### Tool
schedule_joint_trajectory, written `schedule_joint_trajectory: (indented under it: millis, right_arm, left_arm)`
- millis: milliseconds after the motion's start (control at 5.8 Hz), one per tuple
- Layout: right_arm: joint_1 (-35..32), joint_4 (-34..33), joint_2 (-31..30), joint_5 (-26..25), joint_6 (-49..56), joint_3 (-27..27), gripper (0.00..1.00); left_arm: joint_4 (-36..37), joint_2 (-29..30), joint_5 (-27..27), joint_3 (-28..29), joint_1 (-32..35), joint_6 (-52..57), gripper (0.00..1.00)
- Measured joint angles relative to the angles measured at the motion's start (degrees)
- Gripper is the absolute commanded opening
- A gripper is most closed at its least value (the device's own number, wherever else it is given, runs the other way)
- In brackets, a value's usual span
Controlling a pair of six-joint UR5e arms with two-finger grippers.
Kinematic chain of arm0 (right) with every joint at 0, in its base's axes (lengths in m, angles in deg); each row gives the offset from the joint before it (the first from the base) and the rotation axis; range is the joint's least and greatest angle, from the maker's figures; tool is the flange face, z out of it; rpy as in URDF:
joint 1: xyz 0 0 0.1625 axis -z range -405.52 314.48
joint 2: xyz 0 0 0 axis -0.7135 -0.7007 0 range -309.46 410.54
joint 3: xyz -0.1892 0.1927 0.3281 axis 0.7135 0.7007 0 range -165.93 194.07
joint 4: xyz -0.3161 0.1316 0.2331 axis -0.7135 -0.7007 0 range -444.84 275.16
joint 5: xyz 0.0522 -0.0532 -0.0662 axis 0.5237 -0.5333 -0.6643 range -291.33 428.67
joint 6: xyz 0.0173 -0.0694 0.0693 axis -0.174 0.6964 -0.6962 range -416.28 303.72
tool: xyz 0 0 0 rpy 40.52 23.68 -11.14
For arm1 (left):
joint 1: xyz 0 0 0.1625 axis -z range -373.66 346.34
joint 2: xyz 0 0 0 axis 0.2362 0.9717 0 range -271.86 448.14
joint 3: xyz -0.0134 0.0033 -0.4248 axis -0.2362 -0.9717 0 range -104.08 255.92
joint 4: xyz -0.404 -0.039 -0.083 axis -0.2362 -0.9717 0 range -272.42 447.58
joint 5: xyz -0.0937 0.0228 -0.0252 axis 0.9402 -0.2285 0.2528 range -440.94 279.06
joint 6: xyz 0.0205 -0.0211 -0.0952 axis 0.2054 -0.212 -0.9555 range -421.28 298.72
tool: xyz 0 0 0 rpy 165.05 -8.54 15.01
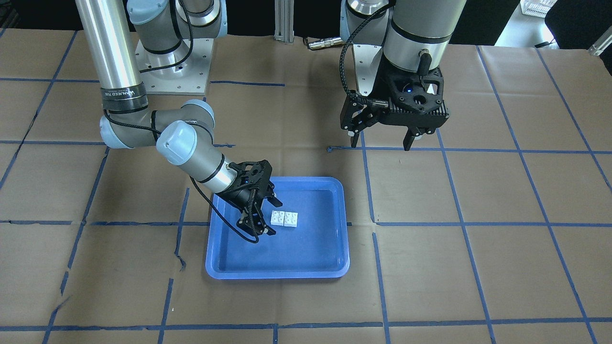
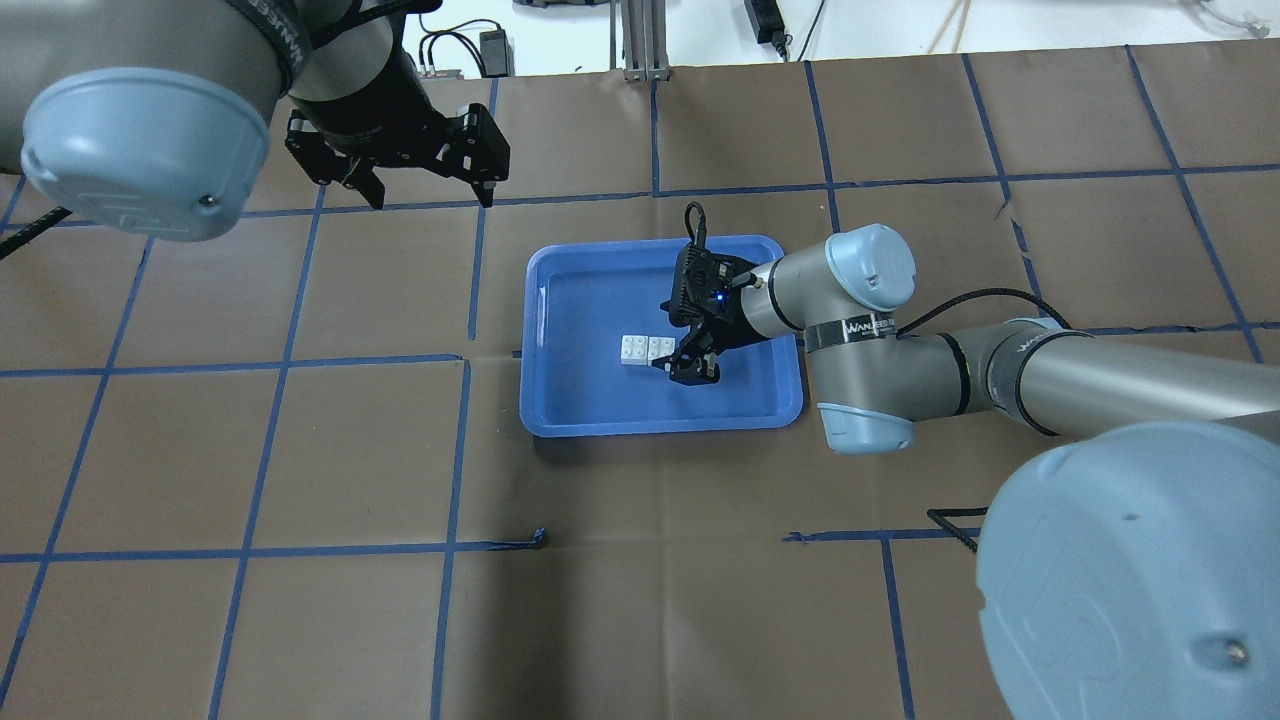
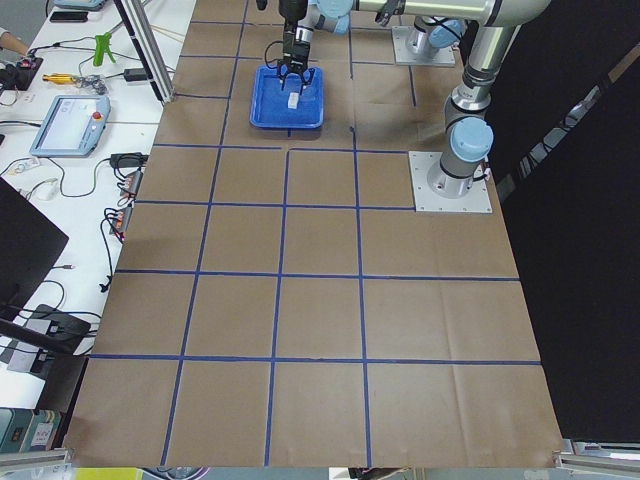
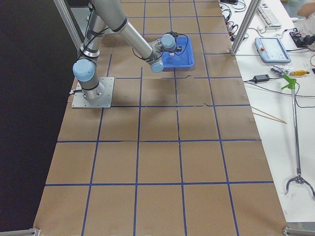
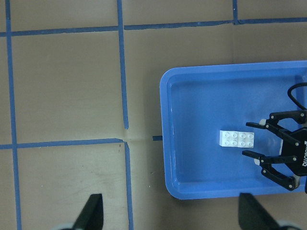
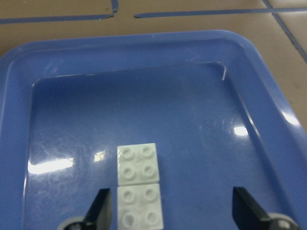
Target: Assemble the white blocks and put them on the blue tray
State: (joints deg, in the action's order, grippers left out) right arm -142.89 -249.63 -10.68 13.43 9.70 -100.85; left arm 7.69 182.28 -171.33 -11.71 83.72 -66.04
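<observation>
The two white blocks point(image 1: 284, 218) lie side by side, touching, studs up, on the floor of the blue tray point(image 1: 277, 275). They also show in the overhead view point(image 2: 647, 349) and both wrist views point(image 5: 236, 139) point(image 6: 139, 189). My right gripper point(image 1: 271, 213) is open and low inside the tray point(image 2: 660, 428). The near end of the block pair sits between its fingers point(image 6: 100, 208) without touching them. My left gripper point(image 1: 381, 142) is open and empty, held high above the table beyond the tray's far side point(image 2: 432, 197).
The table is covered in brown paper with a blue tape grid. The two arm bases point(image 1: 174, 67) stand at the robot's edge. A side bench with a teach pendant point(image 3: 70, 125) and tools runs along the operators' side.
</observation>
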Motion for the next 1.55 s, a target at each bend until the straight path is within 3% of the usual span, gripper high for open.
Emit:
schedule_joint_trajectory:
  millis: [172, 345, 690, 1034, 1552]
  right_arm:
    - [0.16, 7.1, -1.96, -1.76, -1.86, 3.71, 1.0]
    - [0.52, 19.43, -4.98, -5.29, -2.5, 8.22, 1.0]
    - [1.1, 42.51, -11.36, -17.78, -9.04, 15.59, 1.0]
    - [2.1, 50.55, -15.6, -30.33, -27.1, 18.84, 1.0]
    - [10.05, 68.56, -23.51, -32.77, -50.65, 22.44, 1.0]
  left_arm:
    - [0.0, -0.18, 0.03, -0.13, 0.0, 0.01, 0.99]
    - [0.03, -0.35, 0.06, -0.28, -0.03, 0.01, 0.99]
    - [0.08, -0.43, 0.12, -0.35, -0.16, 0.01, 0.99]
    - [0.09, -0.48, 0.2, -0.35, -0.39, 0.02, 0.99]
    - [0.09, -0.44, 0.17, -0.13, -0.5, 0.01, 0.99]
